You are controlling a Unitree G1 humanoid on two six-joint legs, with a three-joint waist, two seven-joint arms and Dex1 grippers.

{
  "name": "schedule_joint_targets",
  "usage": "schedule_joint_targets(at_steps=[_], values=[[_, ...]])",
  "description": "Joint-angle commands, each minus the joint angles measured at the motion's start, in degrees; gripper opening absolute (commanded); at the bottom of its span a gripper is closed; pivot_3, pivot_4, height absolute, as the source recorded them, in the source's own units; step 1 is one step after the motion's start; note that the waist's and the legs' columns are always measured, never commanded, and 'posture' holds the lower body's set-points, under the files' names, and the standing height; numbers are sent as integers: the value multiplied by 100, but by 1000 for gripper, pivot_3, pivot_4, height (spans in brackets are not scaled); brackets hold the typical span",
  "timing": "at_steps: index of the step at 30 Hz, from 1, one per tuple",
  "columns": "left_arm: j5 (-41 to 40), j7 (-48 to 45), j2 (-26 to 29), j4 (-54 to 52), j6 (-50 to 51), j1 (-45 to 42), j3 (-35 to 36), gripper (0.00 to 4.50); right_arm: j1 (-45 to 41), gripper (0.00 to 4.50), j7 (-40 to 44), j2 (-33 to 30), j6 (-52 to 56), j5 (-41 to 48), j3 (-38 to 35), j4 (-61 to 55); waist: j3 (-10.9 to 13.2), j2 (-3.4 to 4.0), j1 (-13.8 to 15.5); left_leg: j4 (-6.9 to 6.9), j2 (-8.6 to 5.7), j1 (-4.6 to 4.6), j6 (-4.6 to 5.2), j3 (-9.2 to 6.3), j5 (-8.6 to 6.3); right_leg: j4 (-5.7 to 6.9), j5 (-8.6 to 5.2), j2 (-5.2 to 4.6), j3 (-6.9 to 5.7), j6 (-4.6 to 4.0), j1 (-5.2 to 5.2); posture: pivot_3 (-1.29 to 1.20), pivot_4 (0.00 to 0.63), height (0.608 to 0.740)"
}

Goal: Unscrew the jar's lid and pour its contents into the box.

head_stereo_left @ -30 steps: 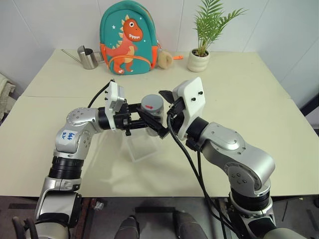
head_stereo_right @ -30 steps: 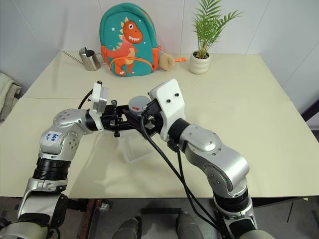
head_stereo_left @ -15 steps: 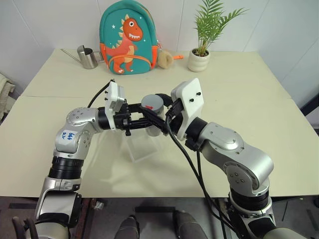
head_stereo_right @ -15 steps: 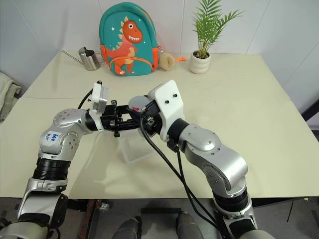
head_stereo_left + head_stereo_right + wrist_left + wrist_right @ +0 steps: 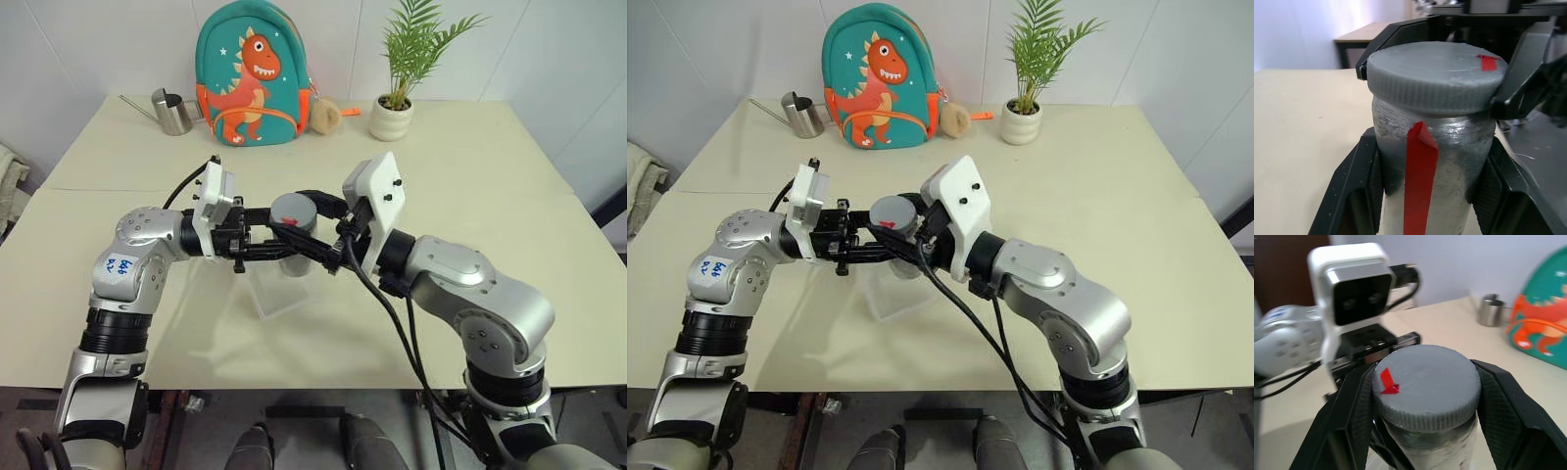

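The jar (image 5: 296, 245), with clouded silvery walls and a strip of red tape down its side (image 5: 1420, 176), is held upright in the air over the box (image 5: 277, 292), a clear shallow container on the table. My left gripper (image 5: 294, 253) is shut on the jar's body, one black finger (image 5: 1359, 186) on each side. The grey lid (image 5: 1425, 377) with a red mark sits on top of the jar. My right gripper (image 5: 310, 215) is shut on the lid's rim, fingers (image 5: 1511, 406) pressed against both sides. The contents are hidden inside the jar.
A dinosaur backpack (image 5: 253, 73), a steel watering can (image 5: 173, 113), a small tan plush (image 5: 325, 116) and a potted plant (image 5: 397, 98) stand along the far edge of the cream table (image 5: 490, 186). The table's near edge lies well in front of the box.
The right gripper's fingers, spread around the lid a second ago, have closed onto it, and its wrist has turned. The jar stays in the left gripper.
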Motion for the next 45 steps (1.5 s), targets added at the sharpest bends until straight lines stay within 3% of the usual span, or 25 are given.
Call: schedule_joint_targets(at_steps=[1,9,22,28,45], values=[[-56,-147,98,154,-81,-28,99,1929,-239,2560,764,-113,-337,546,-52,-236,0,0,-3,-1,0,1,0,0,0,0,0,0,-1,-1,0,0,150,740],[-19,-875,170,799,-231,-342,-47,1929,-469,2560,1824,-366,-687,806,-1,156,0,0,2,-2,2,0,0,-1,0,0,-2,1,-7,-3,0,0,150,740],[-18,-1136,153,1059,-351,-653,-148,1929,-587,2560,1792,-363,-904,587,100,471,0,0,1,-3,2,-3,0,-2,0,5,-3,0,-7,-2,-4,0,150,740],[-76,-1224,195,899,-284,-605,-162,1929,-606,4472,1652,-416,-972,359,133,545,1,1,-3,-4,3,-3,0,-3,0,6,-4,1,-7,-2,-7,0,150,740],[-60,-1255,188,667,-428,-478,-119,1929,-797,4472,1511,-287,-1129,118,215,913,0,1,-2,-3,3,-5,0,-3,0,10,-4,1,-8,-3,-9,0,150,740]])
